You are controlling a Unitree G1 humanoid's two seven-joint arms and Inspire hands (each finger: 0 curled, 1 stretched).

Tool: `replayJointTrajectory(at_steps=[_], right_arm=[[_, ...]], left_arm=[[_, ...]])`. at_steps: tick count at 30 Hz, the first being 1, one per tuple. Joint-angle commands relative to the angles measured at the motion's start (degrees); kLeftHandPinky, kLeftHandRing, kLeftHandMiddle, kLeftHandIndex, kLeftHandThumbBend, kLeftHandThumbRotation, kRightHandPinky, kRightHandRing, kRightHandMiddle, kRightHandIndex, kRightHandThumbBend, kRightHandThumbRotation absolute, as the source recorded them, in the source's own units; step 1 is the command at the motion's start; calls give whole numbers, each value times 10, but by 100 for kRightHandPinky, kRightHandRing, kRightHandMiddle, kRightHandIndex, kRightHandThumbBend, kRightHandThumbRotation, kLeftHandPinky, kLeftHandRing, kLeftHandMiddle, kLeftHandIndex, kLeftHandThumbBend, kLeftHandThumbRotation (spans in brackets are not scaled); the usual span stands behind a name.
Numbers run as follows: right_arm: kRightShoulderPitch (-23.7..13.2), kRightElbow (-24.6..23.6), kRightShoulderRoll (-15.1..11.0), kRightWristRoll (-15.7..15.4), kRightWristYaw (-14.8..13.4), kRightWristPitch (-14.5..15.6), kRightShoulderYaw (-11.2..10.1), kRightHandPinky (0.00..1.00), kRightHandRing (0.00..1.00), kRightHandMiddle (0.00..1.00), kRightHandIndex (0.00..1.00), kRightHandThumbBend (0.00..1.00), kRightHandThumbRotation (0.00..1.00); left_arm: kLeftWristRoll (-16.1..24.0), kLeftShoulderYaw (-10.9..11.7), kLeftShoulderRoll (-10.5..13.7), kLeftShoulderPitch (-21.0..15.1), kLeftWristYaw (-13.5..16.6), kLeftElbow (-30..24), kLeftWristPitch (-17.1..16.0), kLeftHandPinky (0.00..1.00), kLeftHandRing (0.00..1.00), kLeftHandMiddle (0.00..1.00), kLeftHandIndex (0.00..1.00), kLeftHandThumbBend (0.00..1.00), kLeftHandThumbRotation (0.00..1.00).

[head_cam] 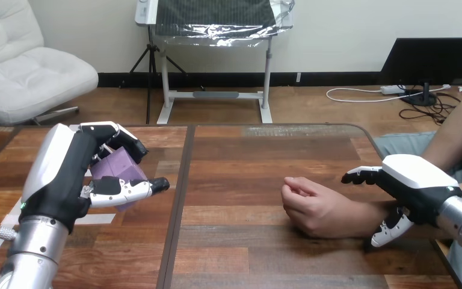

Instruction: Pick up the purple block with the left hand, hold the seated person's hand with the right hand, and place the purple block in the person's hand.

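L hand [66,177] grips purple block [119,168] above table [258,156].

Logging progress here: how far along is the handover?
Done: the left hand has the purple block gripped, off the table. In hand: the right hand sits at the person's wrist; a hold is unclear. Left: placing the block in the person's hand, a closed fist.

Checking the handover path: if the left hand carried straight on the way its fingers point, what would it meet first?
Pointing toward the view's right, the left hand gripping the purple block would cross bare table and likely meet the person's hand first; height is unclear.
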Motion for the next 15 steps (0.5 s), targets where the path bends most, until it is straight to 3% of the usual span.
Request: replayJointTrajectory(at_steps=[1, 15], right_arm=[[-17, 32, 0, 0, 10, 30, 11, 68, 82, 83, 83, 90, 15], [-29, 56, 2, -6, 17, 41, 32, 66, 79, 80, 80, 82, 25]], left_arm=[[0, 13, 5, -23, 2, -14, -13, 28, 33, 40, 44, 63, 0], [-2, 14, 5, -24, 2, -12, -17, 27, 32, 40, 44, 63, 0]])
